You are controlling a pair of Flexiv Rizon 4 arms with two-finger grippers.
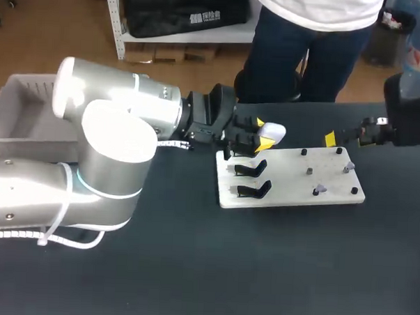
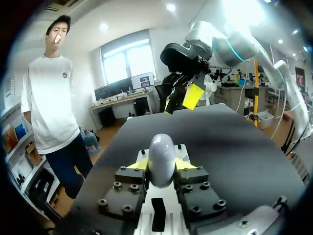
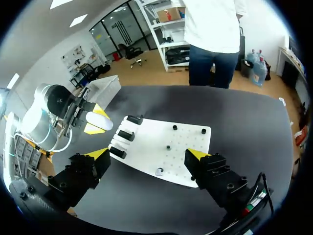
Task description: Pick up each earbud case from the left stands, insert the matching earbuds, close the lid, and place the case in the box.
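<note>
Earbud case (image 1: 274,132) gripped between the left gripper (image 1: 262,133) fingers, raised just off the white board's (image 1: 292,181) far-left corner.
Looks light, rigid, glossy and rounded, so probably slippery; best pinched across the broad sides, below the lid. Right gripper (image 3: 148,155) spread wide, empty, near the board's far-right corner.

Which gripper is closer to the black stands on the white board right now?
Left. The left gripper holds the earbud case right beside the black stands; the right gripper is open by the board's opposite end.
</note>
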